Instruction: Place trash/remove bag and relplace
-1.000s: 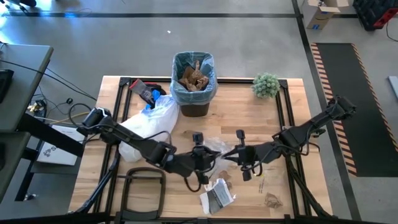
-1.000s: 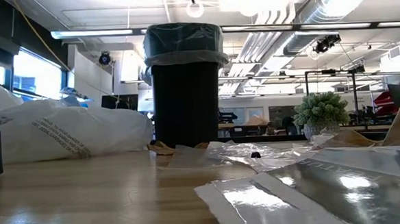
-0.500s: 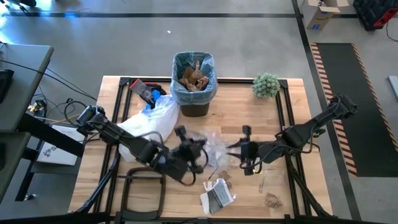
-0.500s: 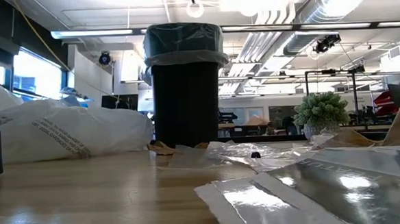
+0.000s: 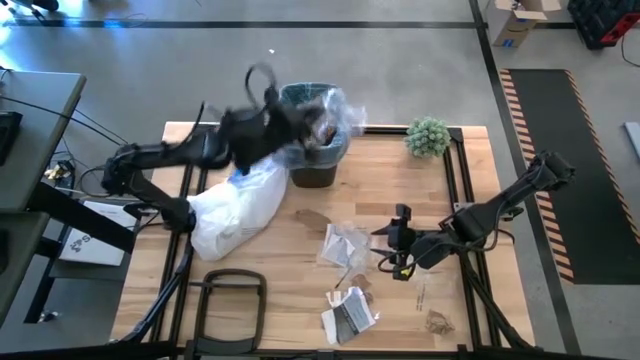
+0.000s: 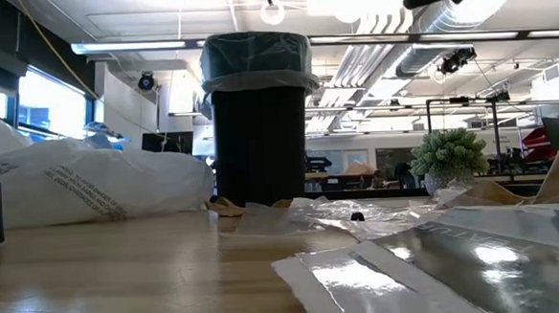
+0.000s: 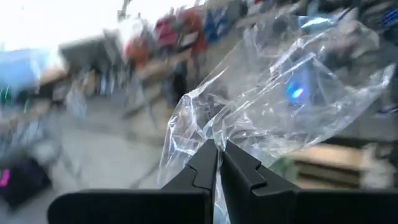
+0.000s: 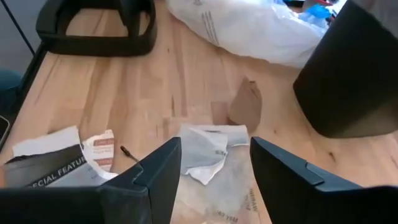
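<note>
On the wooden surface, loose trash lies between the arms: a clear wrapper near the middle, a small black-and-white packet toward the near edge, a brown paper scrap by the near right corner, and another brown scrap just short of the bin. A white translucent plastic bag sprawls at the left beside the dark bin, with a black frame lying flat in front of it and a small green plant standing at the far right edge. The bin stands at the far middle edge, lined with the light-blue bag, whose rim folds over its top; brown paper shows inside it. The left gripper is raised over the bin's mouth, its fingers pinched fully together on a clear crinkly wrapper that hangs and flutters past them. A second ago this gripper was low over the middle of the surface among the litter, beside the right one; it has since swung up and across to the bin, carrying that wrapper. The right gripper hovers low at the middle right, and its fingers, shut a second ago, now stand partly apart with nothing between them, above the wrapper left on the wood.
</note>
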Robot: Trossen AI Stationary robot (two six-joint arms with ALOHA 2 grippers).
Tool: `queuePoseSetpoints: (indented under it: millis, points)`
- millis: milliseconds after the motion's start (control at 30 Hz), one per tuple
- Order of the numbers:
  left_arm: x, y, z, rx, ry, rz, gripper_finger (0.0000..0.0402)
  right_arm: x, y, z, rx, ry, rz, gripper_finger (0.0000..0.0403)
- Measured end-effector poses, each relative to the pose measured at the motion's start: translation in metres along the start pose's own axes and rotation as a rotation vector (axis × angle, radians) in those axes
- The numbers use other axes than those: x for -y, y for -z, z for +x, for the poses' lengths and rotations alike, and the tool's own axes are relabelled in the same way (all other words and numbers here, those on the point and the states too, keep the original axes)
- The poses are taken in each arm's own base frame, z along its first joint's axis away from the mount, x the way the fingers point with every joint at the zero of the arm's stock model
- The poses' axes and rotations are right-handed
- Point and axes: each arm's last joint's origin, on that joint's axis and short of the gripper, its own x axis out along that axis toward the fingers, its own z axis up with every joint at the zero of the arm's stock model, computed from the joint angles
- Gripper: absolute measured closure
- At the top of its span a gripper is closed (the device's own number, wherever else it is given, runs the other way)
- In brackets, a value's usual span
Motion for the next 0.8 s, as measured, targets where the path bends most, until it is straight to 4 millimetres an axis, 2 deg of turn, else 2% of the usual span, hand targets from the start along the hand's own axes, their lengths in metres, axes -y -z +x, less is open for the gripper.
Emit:
queuePoseSetpoints:
  millis: [100, 267, 400, 533, 800]
  points:
    - [-0.026, 0.026, 0.029, -0.124, -0.012, -0.076, 0.0401, -0.004, 0.006, 0.002, 0.006, -0.015, 0.023, 0.0222]
    - [-0.043, 0.059, 0.054, -0.306, -0.04, -0.174, 0.0401, -0.013, 0.01, -0.003, 0.012, -0.051, 0.021, 0.0222]
    - [-0.052, 0.072, 0.058, -0.389, -0.104, -0.241, 0.0401, -0.018, 0.012, -0.007, 0.024, -0.057, 0.002, 0.0222]
    - [-0.06, 0.08, 0.058, -0.452, -0.145, -0.397, 0.0391, -0.022, 0.012, -0.01, 0.044, -0.038, -0.007, 0.0222]
    - [-0.069, 0.101, 0.058, -0.638, -0.134, -0.504, 0.0303, -0.021, 0.012, -0.01, 0.052, -0.022, -0.012, 0.0222]
